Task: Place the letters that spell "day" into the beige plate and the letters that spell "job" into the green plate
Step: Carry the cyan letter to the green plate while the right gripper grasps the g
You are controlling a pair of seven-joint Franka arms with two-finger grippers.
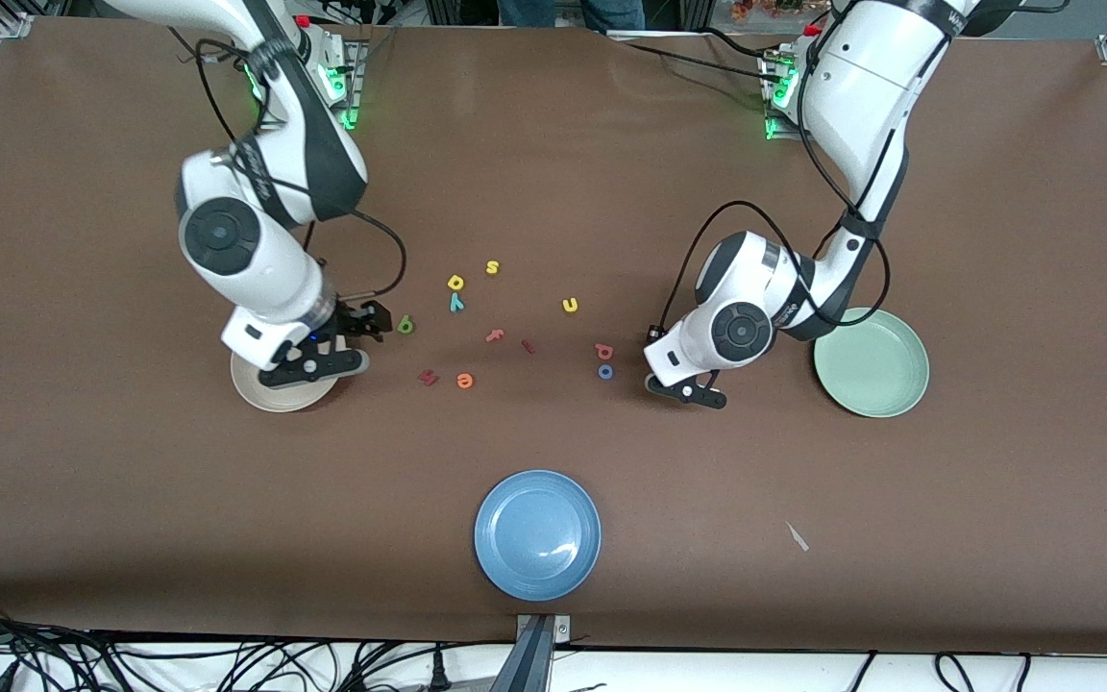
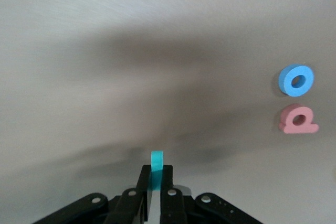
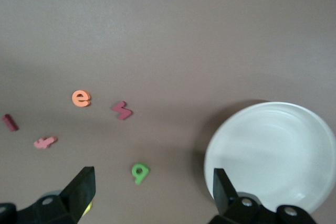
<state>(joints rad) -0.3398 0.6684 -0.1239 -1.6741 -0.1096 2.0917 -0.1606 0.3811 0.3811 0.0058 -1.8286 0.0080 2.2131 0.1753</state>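
My left gripper (image 1: 688,391) (image 2: 156,171) is low over the table and shut on the teal j (image 2: 157,162), which stands on edge between its fingers. The blue o (image 1: 605,371) (image 2: 296,81) and the pinkish-red b (image 1: 603,352) (image 2: 297,119) lie close beside it. The green plate (image 1: 871,362) sits toward the left arm's end. My right gripper (image 1: 318,365) (image 3: 153,187) hangs open over the edge of the beige plate (image 1: 270,394) (image 3: 273,150). The green looped letter (image 1: 405,325) (image 3: 139,172) lies beside that plate. The yellow looped letter (image 1: 456,282) and teal y (image 1: 456,303) lie mid-table.
A blue plate (image 1: 537,534) sits near the front camera. Loose letters are scattered mid-table: a yellow s (image 1: 492,267), a yellow u (image 1: 570,305), an orange e (image 1: 464,381) (image 3: 81,98), a pink one (image 1: 495,335) and two dark red ones (image 1: 428,377).
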